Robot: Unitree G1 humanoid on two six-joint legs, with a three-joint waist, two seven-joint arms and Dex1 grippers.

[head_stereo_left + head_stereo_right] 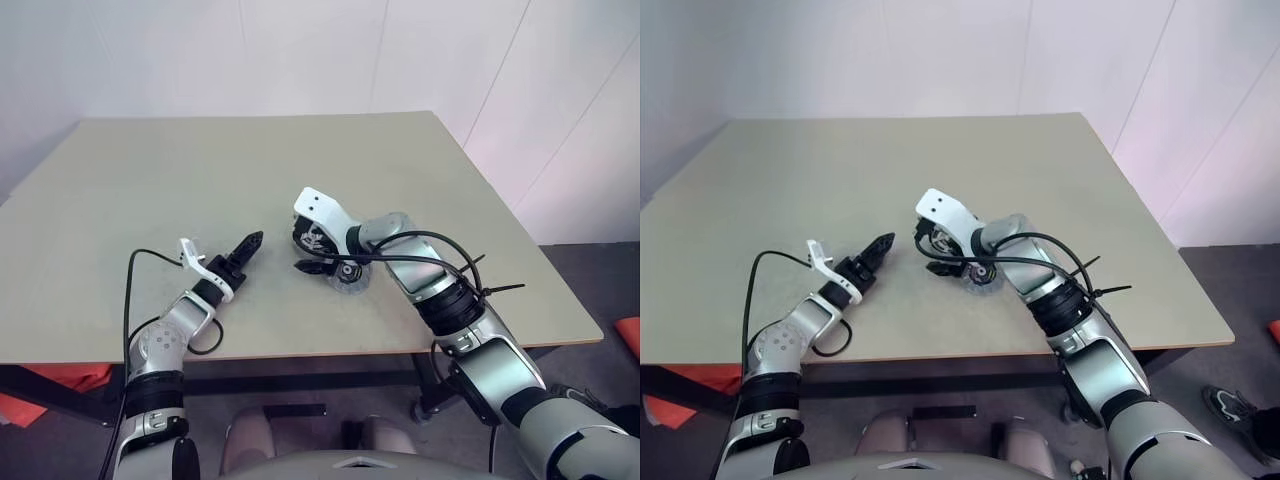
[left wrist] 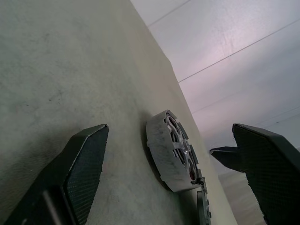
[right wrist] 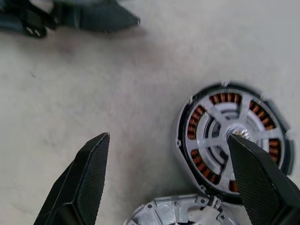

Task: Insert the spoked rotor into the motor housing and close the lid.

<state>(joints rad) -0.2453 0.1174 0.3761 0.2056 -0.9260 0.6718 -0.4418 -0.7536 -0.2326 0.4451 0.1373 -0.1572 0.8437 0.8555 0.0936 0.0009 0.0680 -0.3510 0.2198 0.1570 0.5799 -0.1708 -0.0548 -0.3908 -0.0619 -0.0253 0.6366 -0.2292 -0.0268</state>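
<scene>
The motor housing lies flat on the table, a dark-rimmed puck with coppery windings. Silver spokes of the spoked rotor lie across those windings, so the rotor appears seated inside. The lid, a pale silvery disc, lies on the table right beside the housing. My right gripper hangs open just above the table, one finger over the housing, nothing between the fingers. My left gripper is open a short way to the left, pointing level at the housing, with the lid edge-on behind it.
The beige table is bare around the parts, with wide room to the left and at the back. Its right edge and front edge are close to my right arm. A black cable loops off my left wrist.
</scene>
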